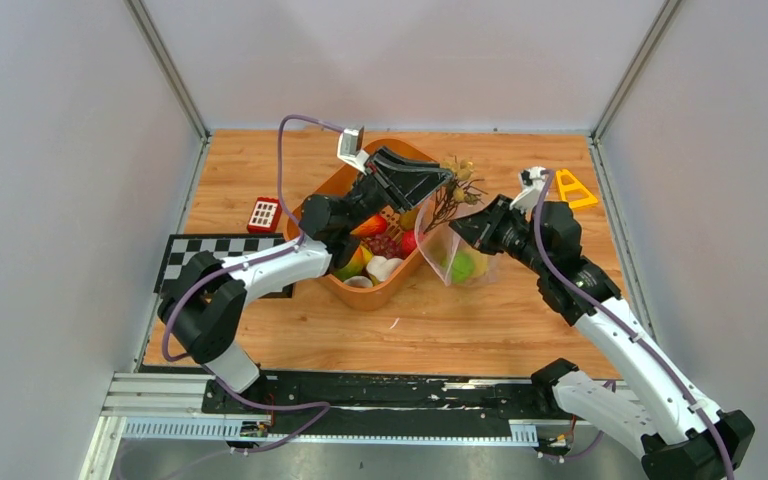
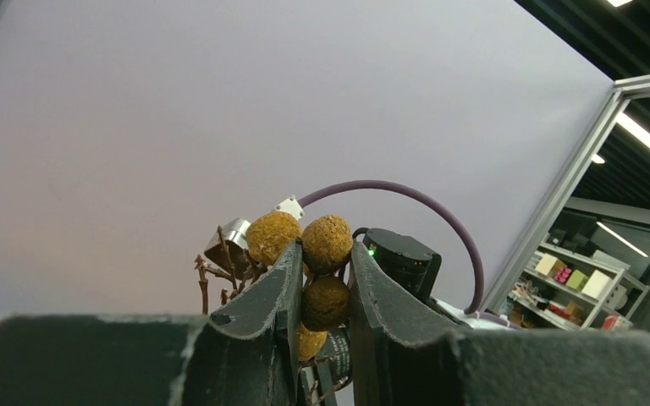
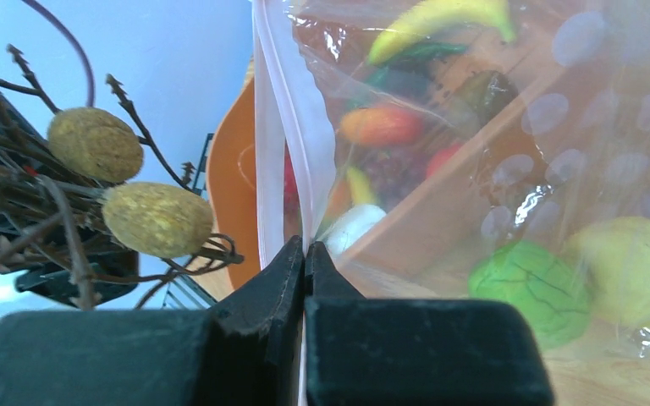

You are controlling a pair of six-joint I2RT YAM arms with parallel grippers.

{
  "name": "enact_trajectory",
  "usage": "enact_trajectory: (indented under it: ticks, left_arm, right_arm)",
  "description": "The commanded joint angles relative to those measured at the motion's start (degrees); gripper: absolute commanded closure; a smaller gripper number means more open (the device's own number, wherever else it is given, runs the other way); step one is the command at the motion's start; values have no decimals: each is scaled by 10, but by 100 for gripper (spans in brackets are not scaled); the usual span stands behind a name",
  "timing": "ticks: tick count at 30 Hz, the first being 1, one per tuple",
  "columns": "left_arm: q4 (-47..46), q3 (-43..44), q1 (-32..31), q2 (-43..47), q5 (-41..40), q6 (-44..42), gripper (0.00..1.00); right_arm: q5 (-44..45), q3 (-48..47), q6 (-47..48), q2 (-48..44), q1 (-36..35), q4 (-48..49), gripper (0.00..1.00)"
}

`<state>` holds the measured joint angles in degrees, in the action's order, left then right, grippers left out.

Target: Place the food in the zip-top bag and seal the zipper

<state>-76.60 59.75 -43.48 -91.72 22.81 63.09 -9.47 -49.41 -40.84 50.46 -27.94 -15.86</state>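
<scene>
My left gripper (image 2: 325,254) is shut on a twiggy cluster of brown nuts (image 2: 327,241), one nut wedged between the fingers. In the top view this cluster (image 1: 457,188) hangs over the mouth of the zip-top bag (image 1: 455,250), at the left gripper (image 1: 447,182). The right gripper (image 3: 305,247) is shut on the bag's white zipper (image 3: 275,127) and holds that edge up. A green cabbage (image 3: 529,283) and a lemon (image 3: 635,271) lie inside the bag (image 3: 508,169). More food, such as a white mushroom (image 1: 385,268), fills the orange basket (image 1: 372,298).
The basket stands just left of the bag, touching it. A red block with white squares (image 1: 263,214) lies left of the basket. A yellow triangle (image 1: 573,188) sits at the back right. A checkerboard mat (image 1: 200,255) covers the table's left edge. Grey walls enclose three sides.
</scene>
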Motion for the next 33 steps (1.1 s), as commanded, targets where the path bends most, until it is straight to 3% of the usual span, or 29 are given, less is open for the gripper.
enact_trajectory:
  ticks: [1, 18, 26, 33]
  left_arm:
    - [-72, 25, -11, -12, -10, 3, 77]
    - [4, -56, -10, -7, -21, -102, 76]
    - [148, -68, -11, 50, -32, -198, 76]
    - [373, 0, -15, 58, -35, -290, 70]
  right_arm:
    - [-20, -27, -41, -15, 3, 38, 100]
    - [-19, -22, -65, -47, 44, 31, 100]
    - [1, -19, -54, -57, 55, 16, 100]
    - [-6, -23, -44, -54, 59, 18, 100]
